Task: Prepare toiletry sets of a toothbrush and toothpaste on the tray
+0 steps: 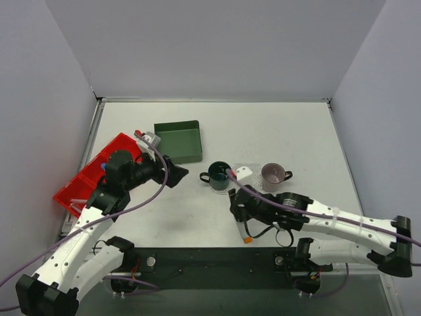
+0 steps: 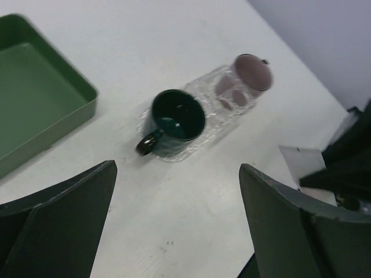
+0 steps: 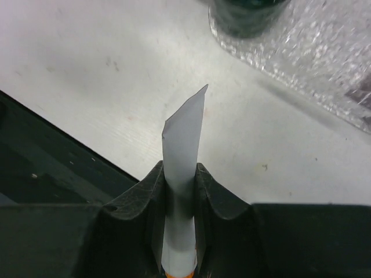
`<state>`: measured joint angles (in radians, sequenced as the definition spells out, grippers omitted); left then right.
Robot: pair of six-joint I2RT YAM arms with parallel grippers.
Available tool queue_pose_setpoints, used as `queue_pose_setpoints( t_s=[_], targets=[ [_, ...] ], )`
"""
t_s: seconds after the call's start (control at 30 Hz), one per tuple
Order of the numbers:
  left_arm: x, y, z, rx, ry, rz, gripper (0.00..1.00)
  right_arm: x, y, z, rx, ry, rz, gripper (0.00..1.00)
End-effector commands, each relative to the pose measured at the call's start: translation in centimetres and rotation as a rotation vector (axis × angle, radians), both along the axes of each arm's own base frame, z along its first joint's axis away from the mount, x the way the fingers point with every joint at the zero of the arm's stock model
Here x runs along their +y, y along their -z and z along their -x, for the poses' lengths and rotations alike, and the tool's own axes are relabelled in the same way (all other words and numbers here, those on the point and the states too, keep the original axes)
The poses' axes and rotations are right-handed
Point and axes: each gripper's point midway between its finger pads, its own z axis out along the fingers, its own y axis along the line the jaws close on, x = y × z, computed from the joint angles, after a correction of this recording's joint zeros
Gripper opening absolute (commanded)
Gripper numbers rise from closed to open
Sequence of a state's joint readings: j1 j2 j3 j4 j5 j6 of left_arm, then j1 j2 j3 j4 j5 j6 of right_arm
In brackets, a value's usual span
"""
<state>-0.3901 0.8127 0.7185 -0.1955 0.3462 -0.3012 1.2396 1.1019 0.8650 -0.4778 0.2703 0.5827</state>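
The right gripper (image 3: 178, 174) is clamped on the toothpaste (image 3: 184, 133) by the table's near edge, likely bound for the left gripper. The left gripper (image 2: 177, 168) hangs wide open toward the left edge, seemingly coming to take the toothpaste.

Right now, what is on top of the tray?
A green mug and a pink mug stand on the tray. Nothing else shows on its bare parts. The green mug's inside looks empty.
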Motion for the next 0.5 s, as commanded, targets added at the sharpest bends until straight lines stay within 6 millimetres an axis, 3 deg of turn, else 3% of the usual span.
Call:
queue_pose_setpoints(
  t_s=[0.0,0.03,0.13,0.17,0.3,0.47],
  targets=[
    [-5.0,-5.6,3.3,-0.2,0.391,0.177,0.97,0.7,-6.1,-2.4,-0.095,-0.014,-0.299,0.09],
    [-6.0,-5.5,3.9,-0.176,0.438,0.205,0.97,0.4,-7.0,-3.6,-0.111,0.014,-0.345,0.09],
    [-8.4,-5.5,5.7,-0.165,0.558,0.222,0.97,1.6,-10.0,-4.1,-0.14,-0.043,-0.516,0.09],
    [-9.8,-5.8,7.4,-0.16,0.629,0.224,0.97,1.9,-11.4,-4.8,-0.171,-0.043,-0.57,0.09],
    [-12.5,-5.7,10.4,-0.107,0.768,0.258,0.97,3.5,-14.7,-4.2,-0.202,-0.151,-0.71,0.09],
    [-14.3,-4.8,11.6,-0.044,0.815,0.275,0.97,5.0,-18.2,-2.9,-0.237,-0.269,-0.857,0.09]
  ],
)
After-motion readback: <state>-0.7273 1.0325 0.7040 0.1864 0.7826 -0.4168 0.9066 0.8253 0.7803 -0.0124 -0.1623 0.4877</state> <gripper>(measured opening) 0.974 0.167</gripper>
